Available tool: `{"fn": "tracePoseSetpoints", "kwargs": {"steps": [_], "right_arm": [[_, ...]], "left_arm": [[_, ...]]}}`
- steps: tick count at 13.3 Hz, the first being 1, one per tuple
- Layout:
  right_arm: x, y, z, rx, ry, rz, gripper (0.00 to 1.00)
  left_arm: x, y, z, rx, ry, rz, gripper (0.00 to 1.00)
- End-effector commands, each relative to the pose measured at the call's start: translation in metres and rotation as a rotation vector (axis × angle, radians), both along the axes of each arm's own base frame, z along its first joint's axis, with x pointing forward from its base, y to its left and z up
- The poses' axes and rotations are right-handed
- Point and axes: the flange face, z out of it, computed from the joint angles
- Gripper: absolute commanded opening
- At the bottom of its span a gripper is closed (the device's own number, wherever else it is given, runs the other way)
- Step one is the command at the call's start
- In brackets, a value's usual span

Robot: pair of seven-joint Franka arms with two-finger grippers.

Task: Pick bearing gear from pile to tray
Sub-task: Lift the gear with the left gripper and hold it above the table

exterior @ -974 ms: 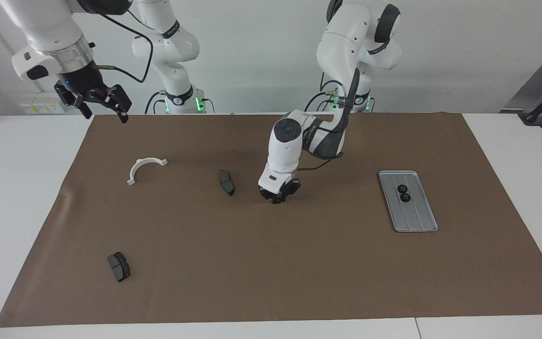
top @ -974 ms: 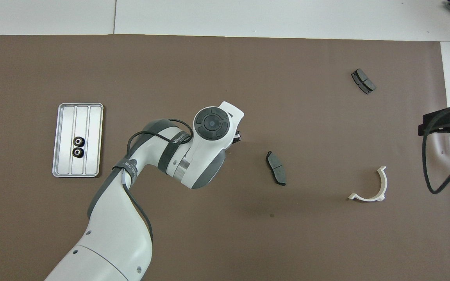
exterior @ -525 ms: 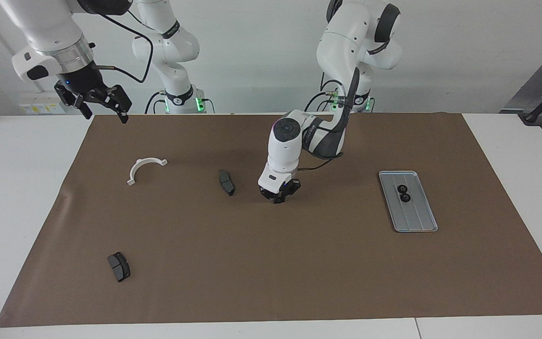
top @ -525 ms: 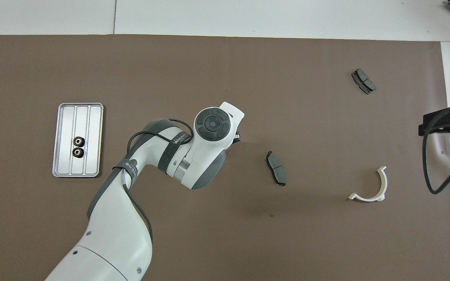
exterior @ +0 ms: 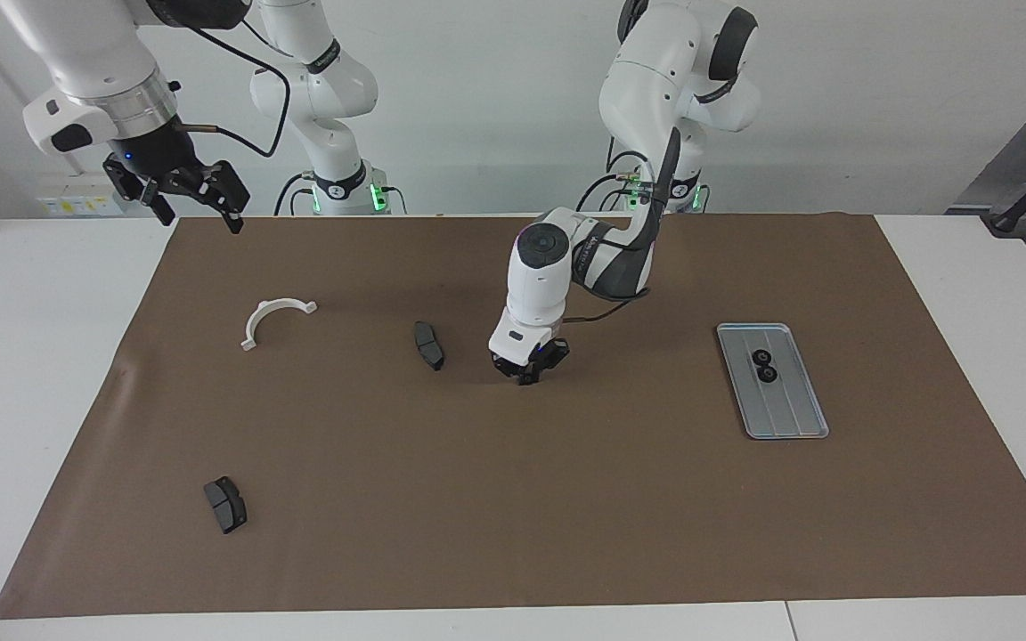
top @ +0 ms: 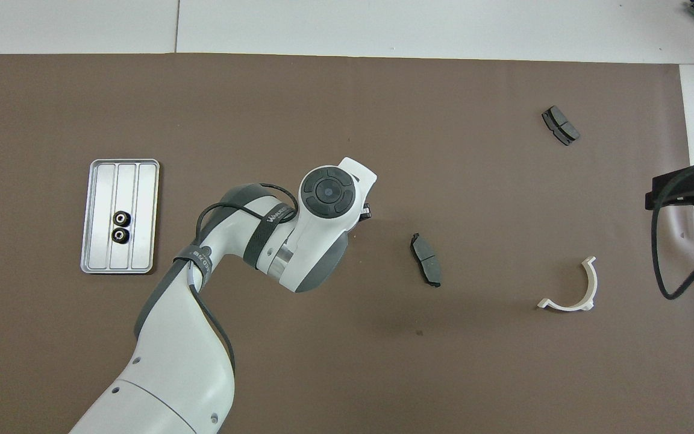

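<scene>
Covering most of the white table (exterior: 50,374), a brown mat (exterior: 513,499) carries everything. Largest on it is the left arm, which reaches from its base down to the middle of the mat. Its left gripper (exterior: 526,376) points straight down with its tips at the mat surface, beside one dark grey pad (exterior: 428,344). The fingers are partly closed, a small gap apart; whether a small gear sits between them cannot be told, since the wrist hides the tips from above and nothing shows between them from across the table.

The right arm waits, with the right gripper (exterior: 195,200) raised over the mat's edge at the right arm's end of the table; its jaws stand spread wide and hold nothing.

Next in size, the tray (exterior: 772,380) lies flat on the mat toward the left arm's end, well apart from both grippers. Two black gears (top: 120,226) rest in it, touching each other, in its middle lane.

The white half-ring bracket (exterior: 274,320) lies toward the right arm's end, one only. Two dark grey pads are on the mat: the one beside the left gripper, and a second pad (exterior: 225,504) farther from the robots, well apart from the bracket.
</scene>
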Motion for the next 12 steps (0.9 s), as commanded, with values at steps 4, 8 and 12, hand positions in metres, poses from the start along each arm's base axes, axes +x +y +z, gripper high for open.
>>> {"fn": "tracePoseSetpoints", "kwargs": {"steps": [4,8,12], "right_arm": [[-0.009,-0.002,0.001,0.029,0.003,0.026,1.00],[-0.009,-0.002,0.001,0.029,0.003,0.026,1.00],[-0.009,-0.002,0.001,0.029,0.003,0.026,1.00]], "left_arm": [[-0.001,0.002,-0.010,0.010,-0.027,-0.007,0.00],[0.007,0.006,-0.002,0.006,-0.033,0.000,0.00],[0.032,0.035,0.008,0.019,-0.029,0.038,0.00]]}}
